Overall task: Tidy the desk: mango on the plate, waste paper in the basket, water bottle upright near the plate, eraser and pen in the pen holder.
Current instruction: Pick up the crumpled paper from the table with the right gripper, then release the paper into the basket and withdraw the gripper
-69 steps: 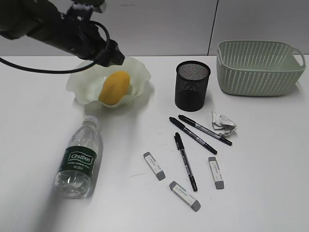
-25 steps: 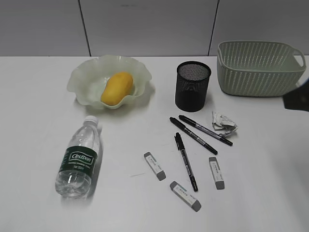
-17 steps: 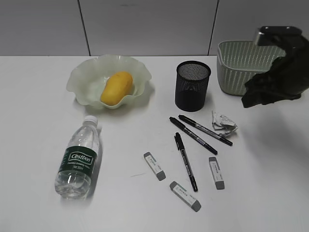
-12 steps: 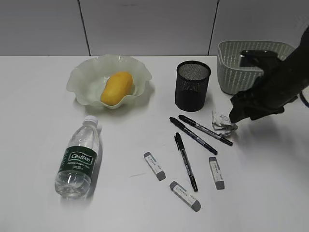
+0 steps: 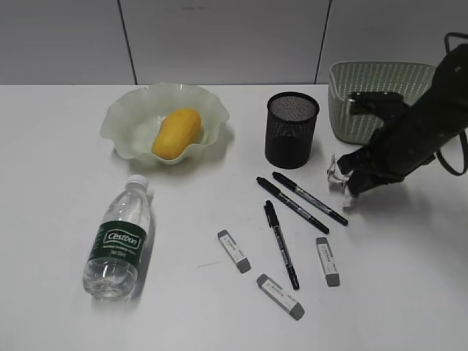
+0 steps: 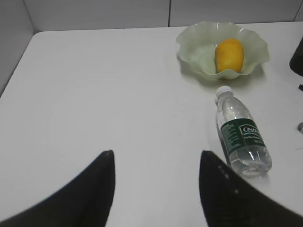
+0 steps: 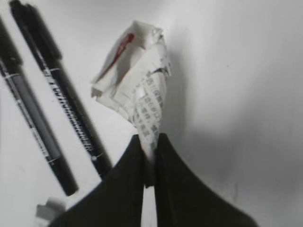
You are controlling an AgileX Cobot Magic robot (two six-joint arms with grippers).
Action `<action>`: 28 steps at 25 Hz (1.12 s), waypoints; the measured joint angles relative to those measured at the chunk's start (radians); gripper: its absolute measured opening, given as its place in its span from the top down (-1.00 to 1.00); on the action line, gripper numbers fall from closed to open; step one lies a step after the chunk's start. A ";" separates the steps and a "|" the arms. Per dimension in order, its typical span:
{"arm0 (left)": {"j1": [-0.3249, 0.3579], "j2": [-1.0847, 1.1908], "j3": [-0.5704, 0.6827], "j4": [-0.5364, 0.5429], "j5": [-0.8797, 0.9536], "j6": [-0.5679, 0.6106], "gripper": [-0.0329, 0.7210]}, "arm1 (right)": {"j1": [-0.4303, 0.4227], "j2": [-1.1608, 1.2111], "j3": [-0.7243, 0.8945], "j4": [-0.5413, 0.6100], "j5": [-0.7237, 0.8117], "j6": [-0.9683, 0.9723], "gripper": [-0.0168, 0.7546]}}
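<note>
The right gripper (image 7: 149, 158) has its two dark fingers pressed nearly together on a lower fold of the waste paper (image 7: 135, 85), so it is clenched on the wad, which fans out ahead of the fingertips with printed text and a red mark showing. In the exterior view the same gripper (image 5: 349, 183) sits low over the desk (image 5: 58, 146), with the paper (image 5: 338, 165) pinched at its tip and just beside the cap end of the nearest pen (image 5: 310, 198); whether the wad is already clear of the tabletop cannot be told. The relation that matters for the coming move is where the basket (image 5: 369, 99) lies from this grip: it stands behind the gripper, toward the back wall and slightly to the right, near but apart, with its front wall between the paper and the inside. That suggests the wad must be raised above the rim before it is carried backward over the opening. The right arm is plainly the nearer one. The left gripper (image 6: 156, 175) hangs with its fingers spread wide and nothing between them, well apart on the far side of the desk, near the water bottle (image 6: 240, 135), which lies on its side with its cap pointing toward the plate (image 6: 194, 40) that holds the mango (image 6: 229, 55).
</note>
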 joint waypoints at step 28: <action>0.000 0.000 0.000 0.000 0.000 0.000 -0.21 | -0.188 -0.325 -0.195 -0.239 0.099 0.174 -0.35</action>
